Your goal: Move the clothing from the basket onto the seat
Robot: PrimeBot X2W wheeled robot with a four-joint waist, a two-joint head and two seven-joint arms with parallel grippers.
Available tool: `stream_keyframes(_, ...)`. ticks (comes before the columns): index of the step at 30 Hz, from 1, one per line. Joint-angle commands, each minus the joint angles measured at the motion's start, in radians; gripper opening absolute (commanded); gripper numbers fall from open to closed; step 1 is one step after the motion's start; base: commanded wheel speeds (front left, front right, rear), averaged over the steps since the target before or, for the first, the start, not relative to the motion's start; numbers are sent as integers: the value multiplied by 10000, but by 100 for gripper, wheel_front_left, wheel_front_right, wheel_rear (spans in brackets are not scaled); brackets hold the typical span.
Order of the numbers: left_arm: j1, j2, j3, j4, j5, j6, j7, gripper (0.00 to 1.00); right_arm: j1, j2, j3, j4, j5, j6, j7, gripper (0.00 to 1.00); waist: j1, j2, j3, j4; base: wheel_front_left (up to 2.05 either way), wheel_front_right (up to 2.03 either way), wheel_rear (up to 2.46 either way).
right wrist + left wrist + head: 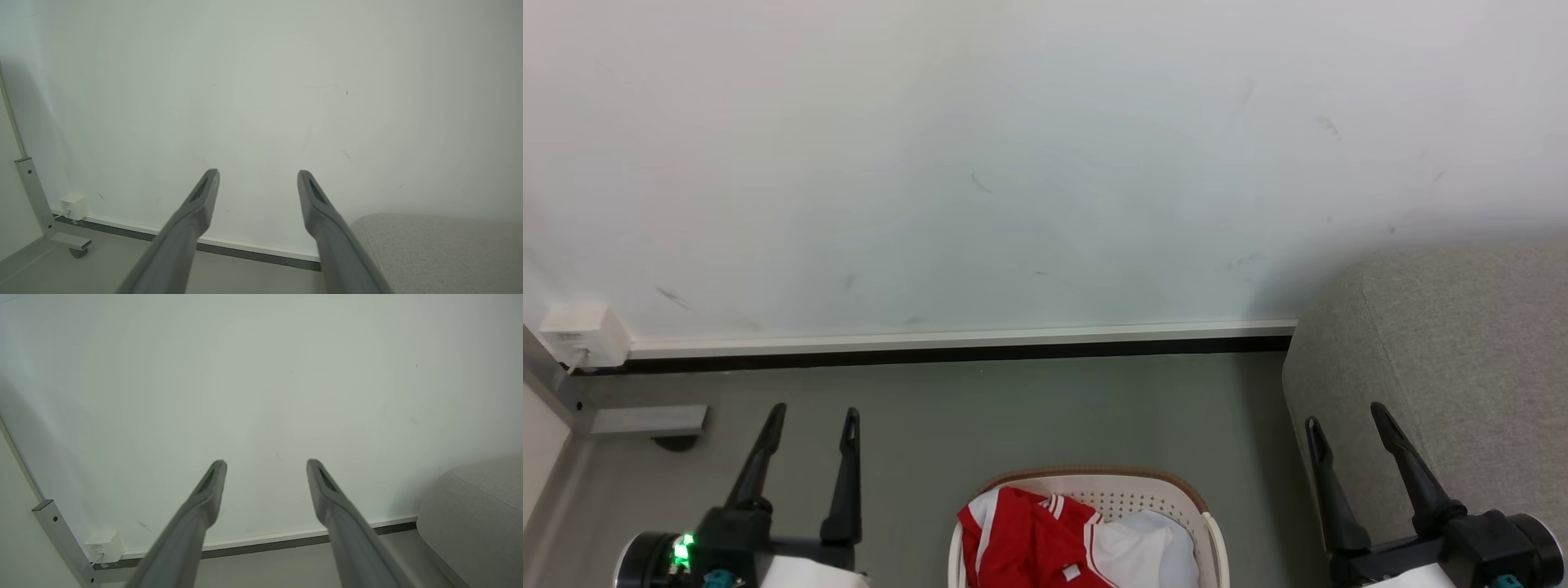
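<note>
Both arms are up and level, fingers aimed at the wall. The left gripper [814,412] has its two fingers spread with nothing between them, and the right gripper [1344,415] is just the same, parted and empty. The clothing [1029,539] sits low in the head view, bunched in the basket [1131,492] on the floor between the two arms.

Here's the relation that matters. The red heap fills the basket's left half, with a white pad [1152,547] taking the right half, so by my read the left gripper is the nearer one. It lies down and inward from those fingertips, back toward the robot's body. The arm would need to dip and swing in, not reach ahead.

The seat [1462,367] rises on the far right, just beside the right gripper and well apart from the left one. So the arm nearest the cloth is furthest from the drop.

The heap is cut off by the frame's bottom edge, so I can't call its long axis.
</note>
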Motion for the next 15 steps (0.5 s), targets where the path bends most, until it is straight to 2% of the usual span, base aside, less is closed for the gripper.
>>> stream_keyframes(1, 106, 40, 5, -70, 245, 48, -79, 100, 129, -18, 12, -78, -244, -20, -81, 100, 0, 0, -6, -3, 0, 0, 0)
stream_keyframes(7, 114, 45, 10, -140, 685, 80, -185, 100, 140, -21, 60, -144, -592, -20, -187, 100, 0, 0, -13, -5, 0, 0, 0)
stream_keyframes(15, 111, -45, 128, -96, 690, -19, -174, 100, 106, -21, 46, -116, -561, -21, -184, 100, 0, 0, -31, -24, 0, 0, 0)
